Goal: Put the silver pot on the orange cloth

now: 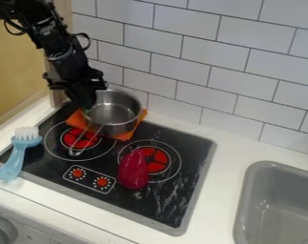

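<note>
Gripper [88, 101] is at the upper left of the stovetop [172, 202], hanging down at the left rim of the silver pot [118, 114]. Can't tell whether it's wide, narrow or clamped on the rim; the tip area is dark and partly lost against the pot. Arm [54, 40] comes in from the upper left corner. Pot is over the orange cloth [125, 136], open side up, inside visible. Its handle [77, 151] points toward the front and slightly left, over the left burner [70, 138]. Cloth sticks out past the pot on the left, right and front. Can't tell if the pot's full weight is on it. Cloth sits at the back of the stovetop, near the tiled wall [181, 57]. Dark red object [133, 171] lies on the stovetop, overlapping the left side of the right burner [157, 159]; narrower end toward the back. Light blue brush [17, 157] is at the stovetop's left edge, white bristles at the back end, handle running forward onto the white counter [229, 143]. Two red knobs [102, 182] near the stovetop's front edge, left of the red object. Grey sink [271, 205] set into the counter on the right. Yellow panel [16, 71] at far left.
</note>
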`<state>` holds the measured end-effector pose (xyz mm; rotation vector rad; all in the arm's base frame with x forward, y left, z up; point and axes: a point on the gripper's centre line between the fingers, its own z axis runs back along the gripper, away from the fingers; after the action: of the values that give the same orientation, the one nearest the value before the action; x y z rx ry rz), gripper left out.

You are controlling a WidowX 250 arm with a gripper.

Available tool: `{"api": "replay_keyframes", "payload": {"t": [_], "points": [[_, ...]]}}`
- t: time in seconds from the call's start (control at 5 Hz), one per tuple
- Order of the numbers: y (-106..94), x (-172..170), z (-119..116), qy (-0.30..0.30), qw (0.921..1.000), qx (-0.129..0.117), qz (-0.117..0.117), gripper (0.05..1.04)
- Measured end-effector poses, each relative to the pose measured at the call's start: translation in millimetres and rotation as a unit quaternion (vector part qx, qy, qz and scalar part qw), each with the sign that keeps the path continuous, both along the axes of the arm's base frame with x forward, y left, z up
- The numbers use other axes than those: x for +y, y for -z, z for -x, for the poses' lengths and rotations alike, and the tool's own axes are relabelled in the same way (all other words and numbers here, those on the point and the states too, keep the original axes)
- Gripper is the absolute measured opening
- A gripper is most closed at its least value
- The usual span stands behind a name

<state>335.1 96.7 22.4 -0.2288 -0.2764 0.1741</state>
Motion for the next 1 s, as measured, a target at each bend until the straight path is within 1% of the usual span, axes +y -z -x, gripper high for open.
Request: {"api": "replay_keyframes", "payload": {"t": [0.2,0.4,0.6,0.8,1.0], "points": [[-1.1,4,0,-0.005,1.0,-0.005,0.003,0.545],[-2.0,13,3,-0.016,0.9998,-0.008,0.004,0.854],[-28.8,13,0,-0.009,0.9992,-0.04,-0.006,1.029],[-52.4,18,12,-0.002,0.9987,-0.05,-0.011,1.004],[-72.7,17,18,0.014,0.9979,-0.058,-0.023,0.999]]}}
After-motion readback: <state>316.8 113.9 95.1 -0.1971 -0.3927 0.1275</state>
